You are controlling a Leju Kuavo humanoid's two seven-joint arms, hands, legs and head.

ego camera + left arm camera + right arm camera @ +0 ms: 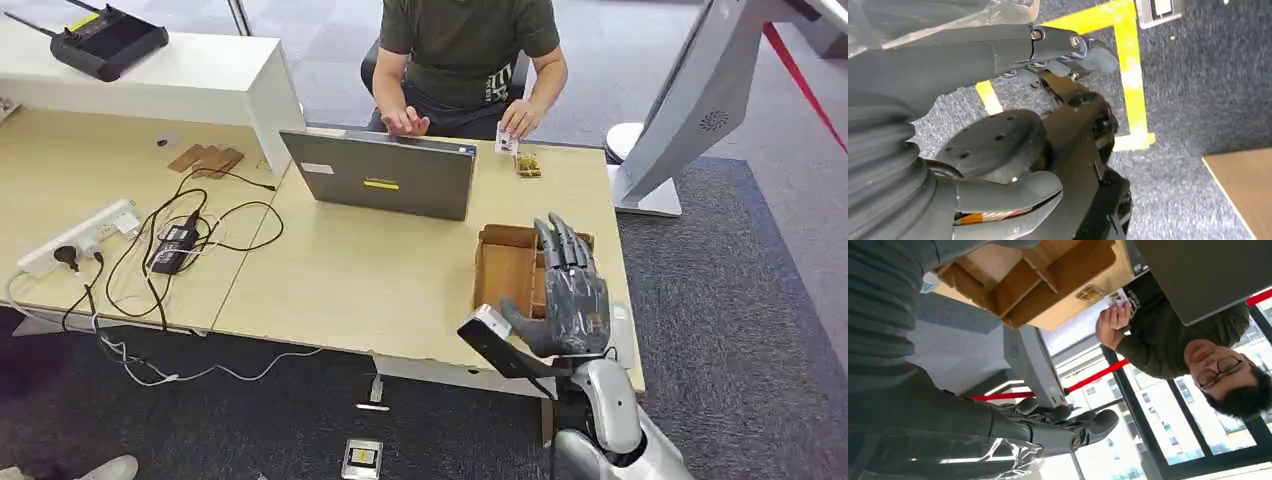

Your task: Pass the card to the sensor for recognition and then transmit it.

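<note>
A: Beside the grey laptop [385, 172], on its right, where was the small white card [506, 142] when you looked?

B: It was pinched in the seated person's hand [520, 118], at the far edge of the pale wooden table [340, 270], just above a small gold-patterned block [527, 164] lying there. That block might have been the sensor, but you couldn't be sure from these views.

A: And the right hand [568, 290]?

B: It was held up, fingers straight and spread, holding nothing, over the brown cardboard tray [505, 266] in front of the laptop's right corner. It stood well apart from the card.

A: The left hand [1048, 50]?

B: It hung low over the grey carpet with yellow tape; its fingers looked extended, and the hand was open.

A: So how should you have handled the step?

B: In my judgement, you needed to carry the right hand forward past the tray towards the laptop's right side, palm turned to meet the card, and keep the fingers apart until the card sat between thumb and finger. Closing early would have knocked it away.
</note>
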